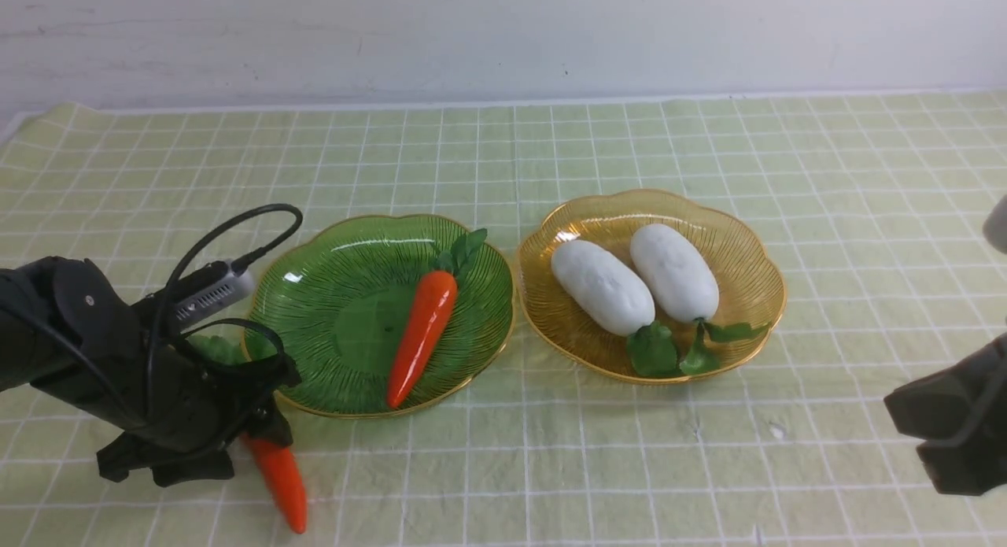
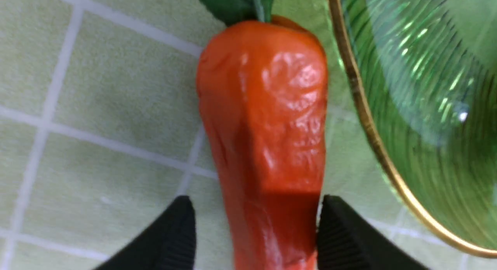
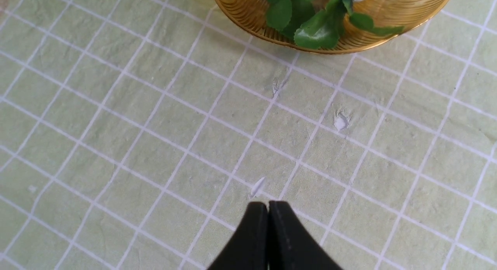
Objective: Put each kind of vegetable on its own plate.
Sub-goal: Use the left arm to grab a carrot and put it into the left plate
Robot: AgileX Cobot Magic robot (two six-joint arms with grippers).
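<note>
One orange carrot (image 1: 423,334) lies in the green plate (image 1: 315,295). Both white radishes (image 1: 602,287) (image 1: 674,271) lie side by side in the amber plate (image 1: 747,248). A second carrot (image 1: 279,476) (image 2: 264,107) lies on the cloth just in front of the green plate's rim (image 2: 365,118). My left gripper (image 2: 256,208) straddles this carrot's body, open: one finger (image 2: 337,231) is against its side, the other (image 2: 174,235) stands apart with cloth showing between. My right gripper (image 3: 268,204) hovers shut and empty over the cloth, in front of the amber plate (image 3: 240,9).
A pale green checked cloth (image 1: 551,468) covers the table up to a white wall behind. The two plates sit close together mid-table. A black cable loops over my left wrist (image 1: 228,240). The radish leaves (image 3: 310,29) hang at the amber plate's near rim.
</note>
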